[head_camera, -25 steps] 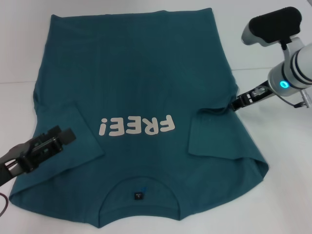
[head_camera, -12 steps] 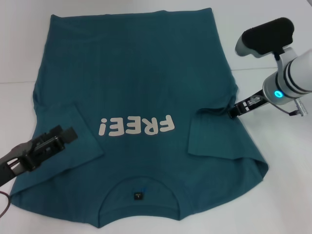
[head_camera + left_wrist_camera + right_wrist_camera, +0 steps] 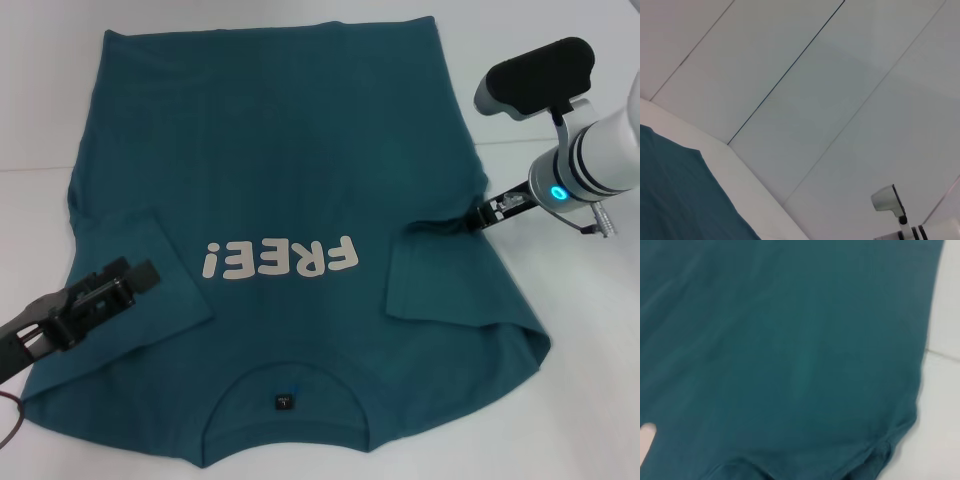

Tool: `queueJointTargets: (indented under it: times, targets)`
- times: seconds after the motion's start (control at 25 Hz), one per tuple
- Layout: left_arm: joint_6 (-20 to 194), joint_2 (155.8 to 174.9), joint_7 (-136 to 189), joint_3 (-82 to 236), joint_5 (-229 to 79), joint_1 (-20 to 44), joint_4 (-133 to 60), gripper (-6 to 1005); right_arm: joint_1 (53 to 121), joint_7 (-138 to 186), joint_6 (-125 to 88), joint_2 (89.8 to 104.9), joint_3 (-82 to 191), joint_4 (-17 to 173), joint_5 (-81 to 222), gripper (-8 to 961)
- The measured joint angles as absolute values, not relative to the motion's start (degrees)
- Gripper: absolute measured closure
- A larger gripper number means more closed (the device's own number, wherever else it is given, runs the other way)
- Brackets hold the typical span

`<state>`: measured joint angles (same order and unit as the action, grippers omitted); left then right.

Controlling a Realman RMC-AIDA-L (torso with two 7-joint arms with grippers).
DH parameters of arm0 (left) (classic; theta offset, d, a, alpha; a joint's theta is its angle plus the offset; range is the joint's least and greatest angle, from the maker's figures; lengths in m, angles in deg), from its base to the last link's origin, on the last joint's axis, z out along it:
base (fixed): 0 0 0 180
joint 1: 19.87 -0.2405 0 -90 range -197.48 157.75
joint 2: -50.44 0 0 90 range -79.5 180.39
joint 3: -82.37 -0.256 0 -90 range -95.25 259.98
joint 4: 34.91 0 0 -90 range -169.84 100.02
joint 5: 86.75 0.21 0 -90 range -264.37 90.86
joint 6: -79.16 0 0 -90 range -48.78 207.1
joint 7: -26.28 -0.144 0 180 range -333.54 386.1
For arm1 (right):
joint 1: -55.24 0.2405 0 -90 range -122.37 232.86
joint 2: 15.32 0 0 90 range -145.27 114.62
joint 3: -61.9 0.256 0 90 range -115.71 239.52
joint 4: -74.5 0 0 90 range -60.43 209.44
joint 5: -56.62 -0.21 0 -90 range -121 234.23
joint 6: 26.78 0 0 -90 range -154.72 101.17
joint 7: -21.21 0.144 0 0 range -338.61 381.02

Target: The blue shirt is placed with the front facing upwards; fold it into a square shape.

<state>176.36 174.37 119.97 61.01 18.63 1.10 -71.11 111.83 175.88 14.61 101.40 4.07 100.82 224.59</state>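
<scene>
Head view: right gripper (image 3: 478, 219) sits at the right side edge of the blue shirt (image 3: 280, 180), just past the folded-in right sleeve, tip touching the fabric where it puckers. Fingers are partly open at that edge. Left gripper (image 3: 125, 281) is raised well above the folded left sleeve; whether its fingers are parted or closed, cannot tell, and nothing visibly held.

Shirt lies flat on the white table (image 3: 590, 330), front up, white "FREE!" print (image 3: 280, 260) reading upside down from the robot side. Collar (image 3: 285, 400) with black neck label nearest the robot, hem at the far edge, so the long axis runs straight away from the robot. Both sleeves folded inward onto the body.

Right wrist view: mostly teal fabric, with a seam edge and a strip of table. Left wrist view: a shirt corner and wall panels.
</scene>
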Motion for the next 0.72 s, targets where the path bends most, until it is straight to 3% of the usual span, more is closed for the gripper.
queueJointTargets:
  times: [0.4,0.6,0.72]
  targets:
    - [176.7,174.37,120.0,61.0,17.6,0.7,-71.1,120,111.9,179.2,0.9,101.34,5.7,100.9,215.2,287]
    - [176.8,174.36,120.2,61.0,17.6,0.8,-71.1,121,109.0,178.9,8.8,100.48,5.8,106.6,213.2,288]
    - [176.9,174.24,121.1,61.0,17.8,1.0,-71.3,121,103.8,176.5,18.1,101.06,6.2,116.3,208.2,288]
